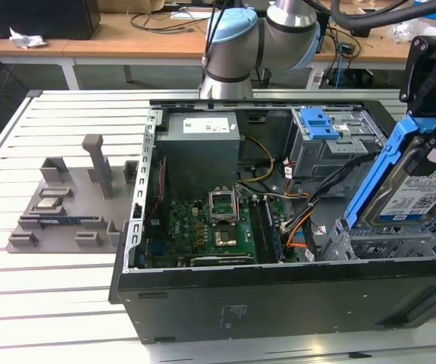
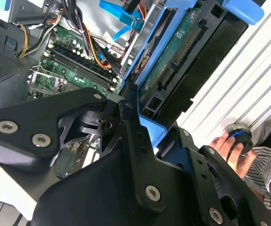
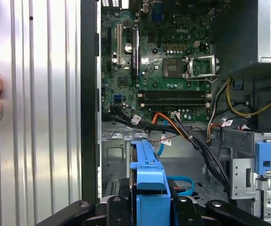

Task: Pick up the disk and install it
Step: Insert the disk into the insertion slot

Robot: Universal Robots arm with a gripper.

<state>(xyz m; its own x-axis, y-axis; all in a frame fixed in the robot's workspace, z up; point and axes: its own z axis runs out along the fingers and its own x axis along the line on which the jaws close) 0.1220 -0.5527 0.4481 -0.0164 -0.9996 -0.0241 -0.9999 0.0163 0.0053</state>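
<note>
**Disk held over the open case**

The gripper (image 1: 430, 114) is clamping the disk (image 1: 418, 193) by its blue frame, holding it tilted on edge above the drive cage (image 1: 388, 243) at the exterior view's right end of the computer case (image 1: 278, 303). A person's hand (image 2: 232, 146) is resting on the slatted table (image 1: 58, 303).

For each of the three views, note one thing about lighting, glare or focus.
Exterior view: even room light; the disk at the exterior view's right is slightly soft. Second wrist view: the black gripper looms dark in the foreground, and the table slats are washed out bright. First wrist view: glare streaks the table slats, while the motherboard stays sharp and evenly lit.
</note>
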